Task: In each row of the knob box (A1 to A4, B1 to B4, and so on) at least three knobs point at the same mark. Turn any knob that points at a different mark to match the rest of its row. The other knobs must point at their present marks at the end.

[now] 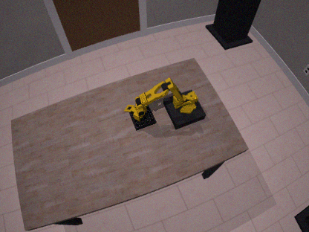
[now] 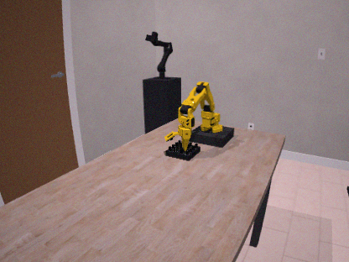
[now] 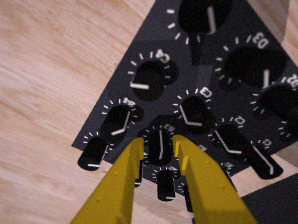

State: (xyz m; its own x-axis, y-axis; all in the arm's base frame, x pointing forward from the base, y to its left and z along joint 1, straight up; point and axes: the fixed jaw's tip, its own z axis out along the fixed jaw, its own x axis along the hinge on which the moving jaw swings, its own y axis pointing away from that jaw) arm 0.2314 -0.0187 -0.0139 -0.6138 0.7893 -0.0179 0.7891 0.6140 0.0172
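The black knob box (image 1: 151,122) (image 2: 179,156) (image 3: 150,39) sits on the table in front of the arm's base. My gripper (image 1: 140,120) (image 2: 184,149) (image 3: 159,142) points down into the knobs, narrowly open. In the wrist view its fingertips stand on either side of knob B3 (image 3: 159,146), with a slim gap showing beside it. B3's white line runs nearly up and down in that view. Knob C4 (image 3: 150,77) has its line pointing left. Knobs C3 (image 3: 196,112) and D3 (image 3: 252,67) stand farther out. The fingers partly hide the lower knobs, and several marks are unclear.
Knob B4 (image 3: 116,122) stands close beside the left finger, and knob C2 (image 3: 230,140) is right of the fingers. Another knob (image 3: 165,186) stands beyond B3. The black arm base (image 1: 186,118) (image 2: 214,137) is beside the box on the wooden table (image 1: 82,156) (image 2: 126,201).
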